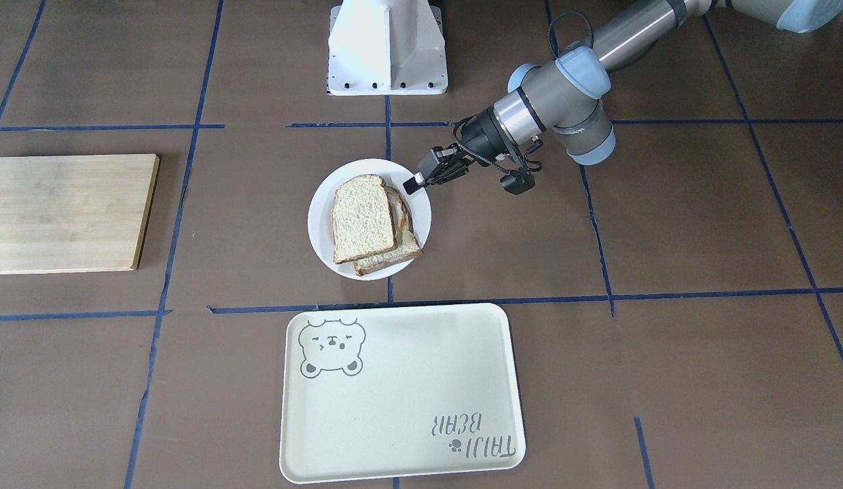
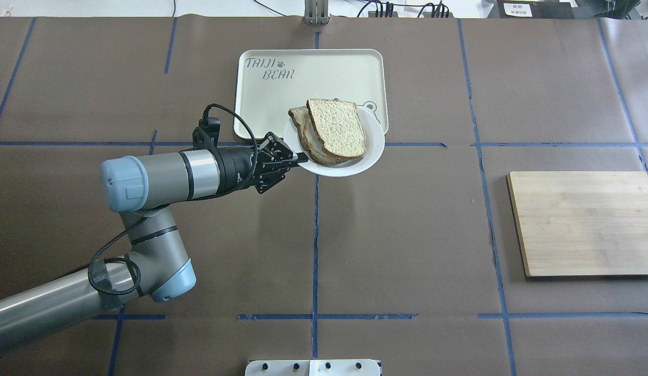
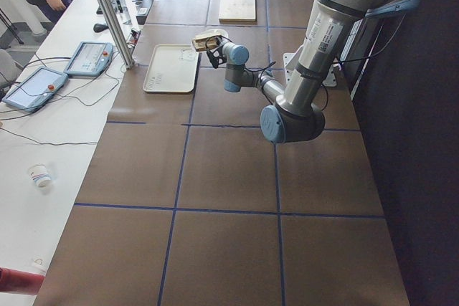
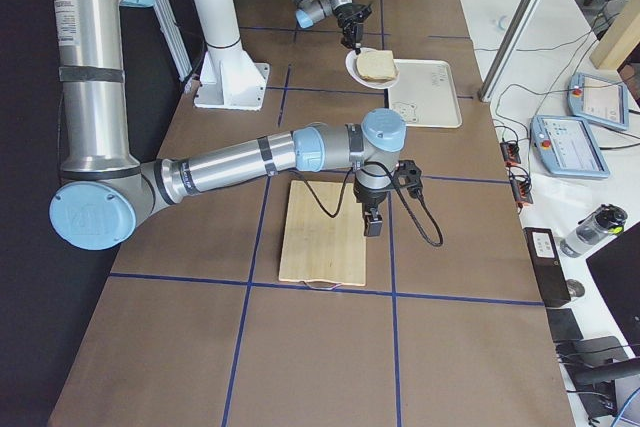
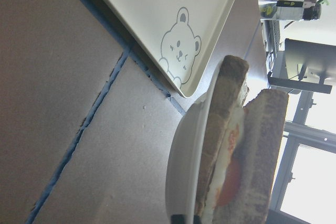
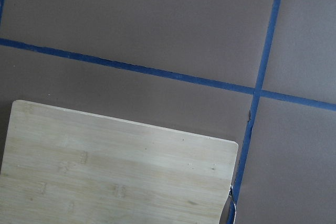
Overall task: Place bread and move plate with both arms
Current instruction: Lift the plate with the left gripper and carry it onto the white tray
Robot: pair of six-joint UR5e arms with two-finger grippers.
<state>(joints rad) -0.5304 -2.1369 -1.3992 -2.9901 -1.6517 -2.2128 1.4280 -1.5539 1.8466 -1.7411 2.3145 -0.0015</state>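
Observation:
The white plate point(image 1: 323, 204) is held above the table, near the tray's robot-side edge. On it the pale bread point(image 1: 363, 217) lies on top of a darker toasted slice with egg point(image 5: 231, 182). My left gripper point(image 1: 413, 183) is shut on the plate's rim, also seen from overhead point(image 2: 302, 156). The plate point(image 2: 373, 143) and bread point(image 2: 337, 128) overlap the tray's corner in the overhead view. The left wrist view shows the plate point(image 5: 184, 171) edge-on. My right gripper point(image 4: 372, 225) hangs over the wooden board's edge; I cannot tell if it is open or shut.
The cream bear tray point(image 1: 401, 394) lies just beyond the plate, also overhead point(image 2: 282, 94). A wooden cutting board point(image 2: 585, 222) lies on the robot's right side and fills the lower left of the right wrist view point(image 6: 115, 171). The white robot base point(image 1: 387, 47) stands at the table's robot side.

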